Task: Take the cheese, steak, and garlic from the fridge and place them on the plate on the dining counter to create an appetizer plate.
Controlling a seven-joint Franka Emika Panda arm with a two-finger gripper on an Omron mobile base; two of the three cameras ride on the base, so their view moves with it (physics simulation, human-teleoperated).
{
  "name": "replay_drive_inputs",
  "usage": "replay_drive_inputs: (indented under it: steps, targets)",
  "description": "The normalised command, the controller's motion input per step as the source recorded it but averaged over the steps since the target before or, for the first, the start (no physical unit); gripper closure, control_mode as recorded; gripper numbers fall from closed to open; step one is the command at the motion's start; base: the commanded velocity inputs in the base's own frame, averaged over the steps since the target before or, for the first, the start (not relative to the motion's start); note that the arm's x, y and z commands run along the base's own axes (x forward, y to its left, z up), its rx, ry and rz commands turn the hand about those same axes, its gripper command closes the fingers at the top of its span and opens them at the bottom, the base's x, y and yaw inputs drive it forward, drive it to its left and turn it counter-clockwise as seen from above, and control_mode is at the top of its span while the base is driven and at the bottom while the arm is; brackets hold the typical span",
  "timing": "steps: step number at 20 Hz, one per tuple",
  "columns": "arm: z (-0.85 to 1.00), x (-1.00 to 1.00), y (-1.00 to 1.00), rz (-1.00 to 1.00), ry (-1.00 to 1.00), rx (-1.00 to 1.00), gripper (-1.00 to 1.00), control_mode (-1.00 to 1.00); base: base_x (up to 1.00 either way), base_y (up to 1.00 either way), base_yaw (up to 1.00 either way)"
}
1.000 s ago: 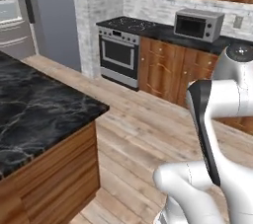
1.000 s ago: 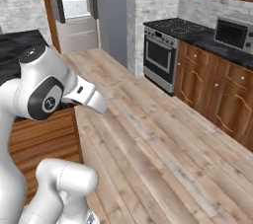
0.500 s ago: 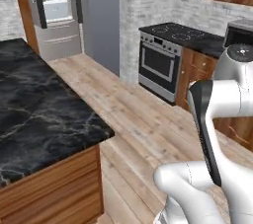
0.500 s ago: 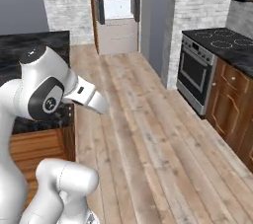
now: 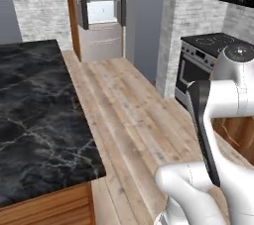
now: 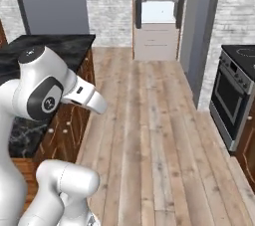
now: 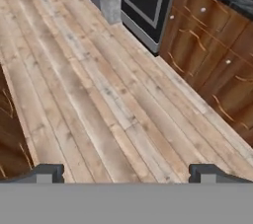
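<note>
Far ahead of our empty, wide-spread gripper, the fridge stands open across the wood floor; its cheese, steak and garlic, too distant to make out, likely want light side pinches.

The fridge stands at the far end of the floor, straight ahead in both base views, its doors swung open to either side of the shelves. Nearer than the fridge, the surface runs along the left of the floor, cabinets under it. Right of the fridge rises a wall column; nearer than that, along the right of the floor, sits the oven, with more cabinets just beside it on the side away from the fridge. The pincer hangs spread over bare floor between surface and oven.
</note>
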Motion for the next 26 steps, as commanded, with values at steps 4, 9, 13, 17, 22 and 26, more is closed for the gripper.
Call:
replay_drive_inputs:
  steps: [4, 9, 13, 17, 22, 26]
  targets:
    - [0.0, 0.0, 0.0, 0.0, 0.0, 0.0, -1.0, 1.0, 0.81, -0.99, 0.37]
    - [0.0, 0.0, 0.0, 0.0, 0.0, 0.0, -1.0, 1.0, 0.99, -0.86, 0.33]
    - [0.0, 0.0, 0.0, 0.0, 0.0, 0.0, -1.0, 1.0, 1.0, -0.71, 0.23]
    - [0.0, 0.0, 0.0, 0.0, 0.0, 0.0, -1.0, 1.0, 1.0, -0.69, 0.17]
    - [0.0, 0.0, 0.0, 0.0, 0.0, 0.0, -1.0, 1.0, 1.0, -0.47, 0.13]
    - [0.0, 0.0, 0.0, 0.0, 0.0, 0.0, -1.0, 1.0, 1.0, -0.22, 0.09]
